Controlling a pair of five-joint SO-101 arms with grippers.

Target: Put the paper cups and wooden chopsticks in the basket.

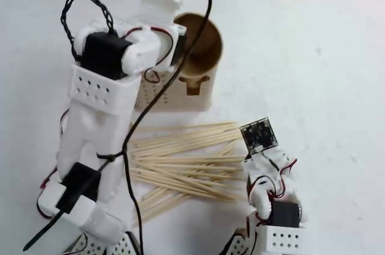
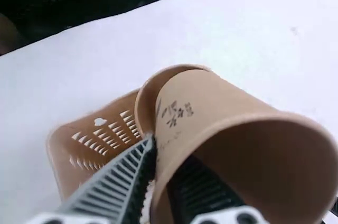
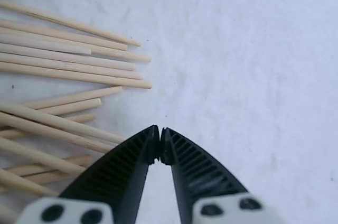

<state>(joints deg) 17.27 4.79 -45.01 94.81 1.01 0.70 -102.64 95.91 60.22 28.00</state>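
I have the left gripper (image 2: 161,155) clamped on the paper cup (image 2: 227,129), one finger inside the mouth and the other outside, pinching the wall near the rim. In the high view the cup (image 1: 203,38) sits at upper centre of the frame, over the right end of the basket (image 1: 180,95). Its open mouth is turned up toward the camera and its long axis is tipped, with the base pointing down into the basket. I cannot tell whether the base touches the basket. The wooden chopsticks (image 1: 186,165) lie loose on the white table (image 1: 313,56) at lower centre, below the basket and between the two arms. Their long axes run mostly left to right across the frame, and the lower ones fan down toward the lower left. The right gripper (image 3: 160,143) hangs at the lower right, just beside the right-hand ends of the sticks. Its jaws are closed tip to tip and hold nothing.
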